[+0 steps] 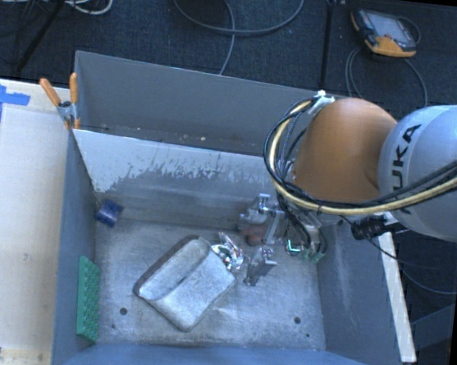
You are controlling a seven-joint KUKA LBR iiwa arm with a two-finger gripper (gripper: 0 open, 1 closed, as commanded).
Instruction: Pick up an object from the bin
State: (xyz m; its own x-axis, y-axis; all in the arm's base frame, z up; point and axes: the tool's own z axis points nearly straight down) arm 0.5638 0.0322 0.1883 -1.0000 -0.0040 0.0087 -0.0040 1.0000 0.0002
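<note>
We see the hand (pixel 254 270) low in the grey metal bin (pixel 178 122), right of its middle; we cannot tell whether it is apart or together. Just left of it lies a small crumpled silvery thing (pixel 227 254), at the far right corner of a flat grey padded pouch (pixel 183 283). A small blue cylinder (pixel 108 213) and a green studded strip (pixel 88 297) lie by the left wall.
</note>
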